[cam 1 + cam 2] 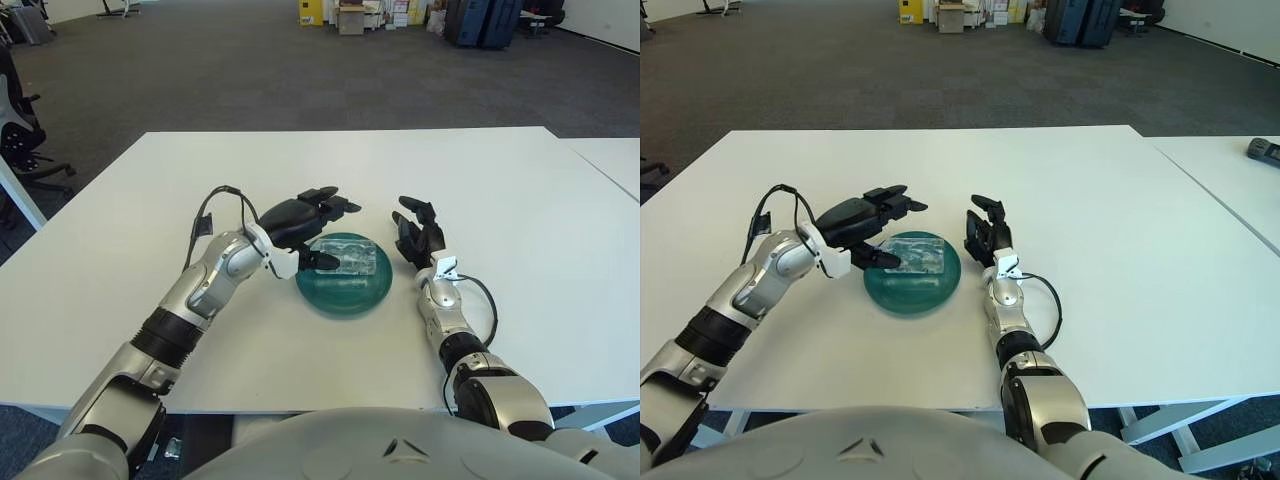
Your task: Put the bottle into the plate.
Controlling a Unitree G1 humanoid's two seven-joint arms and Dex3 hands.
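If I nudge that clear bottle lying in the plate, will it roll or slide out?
The bottle lies on its side inside the teal plate, so it may rock, but the raised rim should probably contain it. It looks thin, clear plastic: likely light, possibly crushable and slippery. The left hand, fingers spread, hovers at its left end.

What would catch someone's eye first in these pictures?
The teal plate near the middle of the white table, with a clear bottle lying in it. The left hand hovers over the plate's left rim with fingers spread, holding nothing. The right hand shows just right of the plate.
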